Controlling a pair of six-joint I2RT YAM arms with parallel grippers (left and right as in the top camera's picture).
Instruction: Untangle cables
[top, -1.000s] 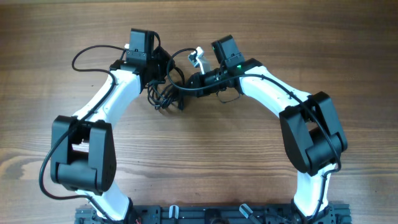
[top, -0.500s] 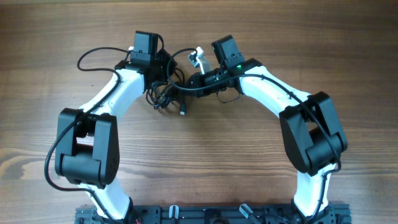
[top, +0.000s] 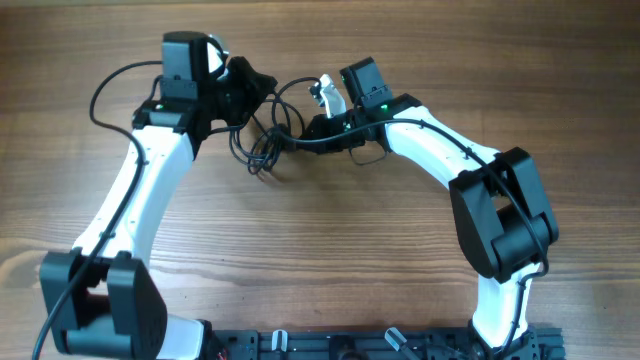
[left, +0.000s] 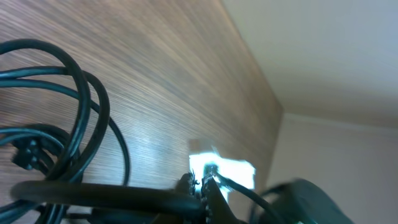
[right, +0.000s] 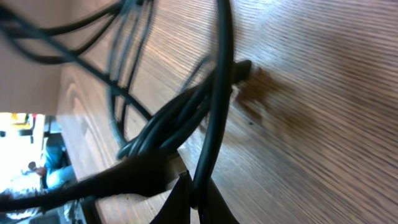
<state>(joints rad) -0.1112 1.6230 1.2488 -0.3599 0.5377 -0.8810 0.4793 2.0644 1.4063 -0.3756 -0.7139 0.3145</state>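
The black cables (top: 265, 150) hang as a knotted bundle of loops above the wooden table between the two arms. My left gripper (top: 262, 88) is at the bundle's upper left, shut on one strand. In the left wrist view the fingertips (left: 202, 186) are pinched together, with cable loops (left: 81, 112) to their left. From the right, my right gripper (top: 305, 135) reaches into the bundle. The right wrist view shows that gripper (right: 196, 193) shut on a black cable (right: 217, 74) that runs up and away from the jaws.
A small white camera mount sits just above the right gripper. The left arm's own thick wire (top: 105, 85) loops out at the far left. Bare wood table (top: 330, 250) spreads in front of the bundle, and the arm bases stand at the near edge.
My left gripper has closed on a strand, and the left arm has swung left and back, drawing the cable out. The right arm has stayed put.
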